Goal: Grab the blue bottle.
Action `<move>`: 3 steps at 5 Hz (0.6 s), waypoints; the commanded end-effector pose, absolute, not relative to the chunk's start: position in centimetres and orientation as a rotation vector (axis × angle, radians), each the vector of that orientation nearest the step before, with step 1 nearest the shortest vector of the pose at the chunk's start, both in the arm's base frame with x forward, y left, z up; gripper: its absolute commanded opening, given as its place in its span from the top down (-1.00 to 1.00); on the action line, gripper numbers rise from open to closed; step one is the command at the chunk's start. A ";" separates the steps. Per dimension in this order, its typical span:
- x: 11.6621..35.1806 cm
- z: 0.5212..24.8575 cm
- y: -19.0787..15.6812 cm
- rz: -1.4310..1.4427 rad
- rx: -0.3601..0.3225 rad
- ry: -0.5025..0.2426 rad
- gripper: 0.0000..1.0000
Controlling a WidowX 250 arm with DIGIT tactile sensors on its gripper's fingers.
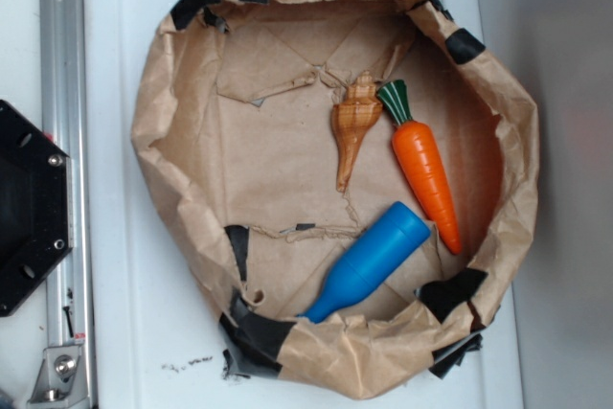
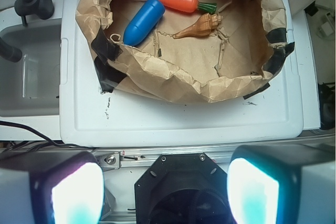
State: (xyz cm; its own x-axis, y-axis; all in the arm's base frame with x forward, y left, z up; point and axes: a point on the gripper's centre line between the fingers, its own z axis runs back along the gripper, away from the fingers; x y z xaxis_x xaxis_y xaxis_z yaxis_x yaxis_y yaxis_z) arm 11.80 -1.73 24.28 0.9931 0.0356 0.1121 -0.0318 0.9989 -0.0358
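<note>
The blue bottle (image 1: pixel 372 261) lies on its side in the brown paper-lined basin (image 1: pixel 172 122), neck pointing to the lower left near the front rim. From the wrist camera the blue bottle (image 2: pixel 143 20) shows at the upper left inside the paper basin (image 2: pixel 173 74). My gripper (image 2: pixel 165 192) is far back from it, over the black robot base, with both fingers wide apart and nothing between them. The gripper does not show in the exterior view.
An orange carrot (image 1: pixel 426 174) with a green top lies right of the bottle, and a tan spiral seashell (image 1: pixel 351 126) lies beside it. The black robot base (image 1: pixel 29 208) and a metal rail (image 1: pixel 62 141) stand at the left. A grey sink (image 2: pixel 26 72) sits left of the white surface.
</note>
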 end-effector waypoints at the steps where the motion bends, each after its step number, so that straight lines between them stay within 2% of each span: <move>1: 11.8 24.3 -1.7 0.034 -0.034 -0.113 -1.00; 2: 16.8 22.3 0.1 0.198 -0.041 -0.194 -1.00; 3: 21.4 20.8 2.3 0.357 -0.087 -0.195 -1.00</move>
